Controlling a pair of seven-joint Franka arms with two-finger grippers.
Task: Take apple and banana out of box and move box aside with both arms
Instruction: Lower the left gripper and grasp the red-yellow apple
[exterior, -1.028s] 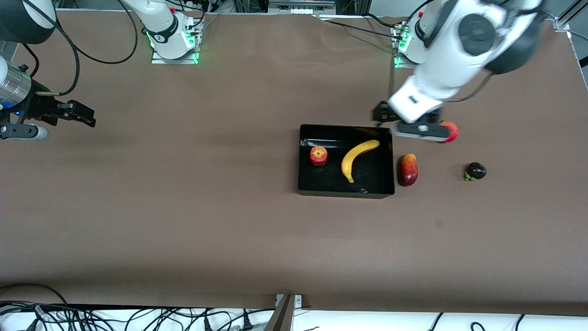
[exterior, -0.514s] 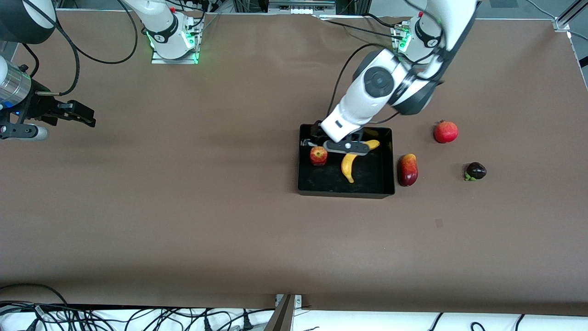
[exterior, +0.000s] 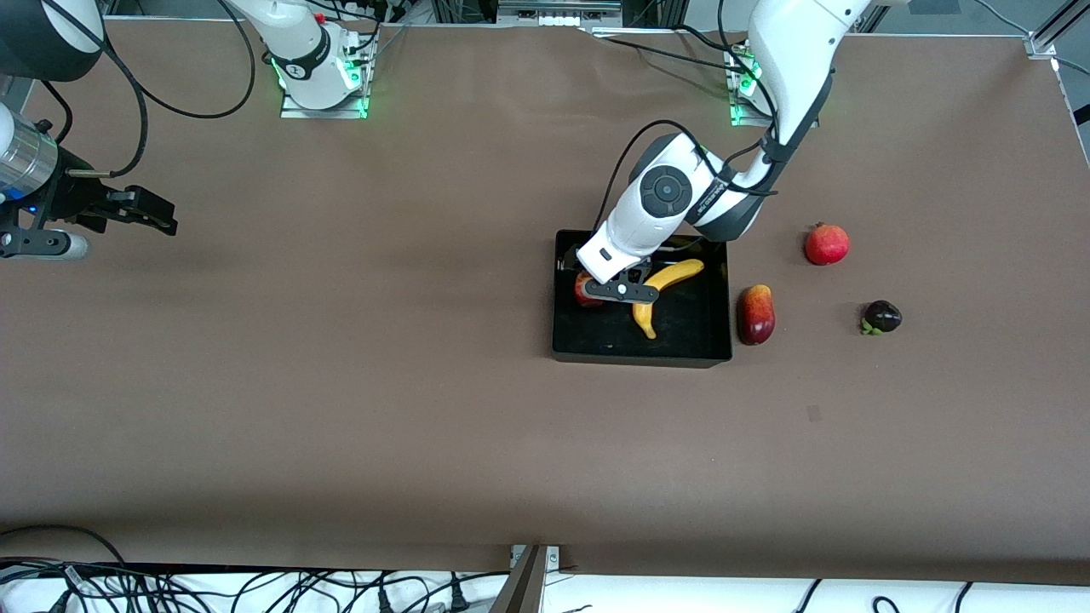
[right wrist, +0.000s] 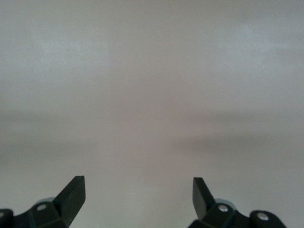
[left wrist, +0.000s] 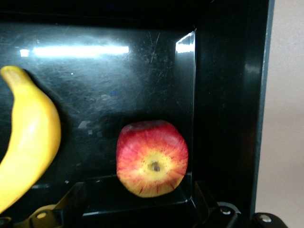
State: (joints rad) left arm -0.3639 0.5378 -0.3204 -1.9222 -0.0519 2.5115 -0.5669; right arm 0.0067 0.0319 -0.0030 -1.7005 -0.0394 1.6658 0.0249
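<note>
Brown covering spreads over the whole desk [exterior: 341,383], with cables trailing along the edge nearest the front camera and the two arm bases standing along the top of the front view.

Toward the left arm's end sits the black box [exterior: 722,294], a shallow tray with upright glossy walls. Inside it lie the banana [exterior: 677,274] and the apple [exterior: 584,291]. The apple rests at the box's end toward the right arm; the left wrist view shows it just beside the inner wall [left wrist: 190,95] there, with the banana [left wrist: 28,142] a short way off from it on the tray floor.

The left arm reaches down from its base into the box, and the left pincer [exterior: 622,290] is low over the tray floor between the apple and the banana, partly covering both in the front view. Its fingers stand apart and hold nothing; the apple [left wrist: 152,158] lies free ahead of them.

Outside the box, a mango [exterior: 755,314] lies just beside the wall toward the left arm's end. A pomegranate [exterior: 827,244] and a dark mangosteen [exterior: 881,317] lie farther toward that end, the mangosteen nearer the front camera.

The right arm waits at its own end of the desk, the right pincer [exterior: 140,210] in the air over bare brown covering, fingers [right wrist: 73,192] spread wide with nothing between them.
</note>
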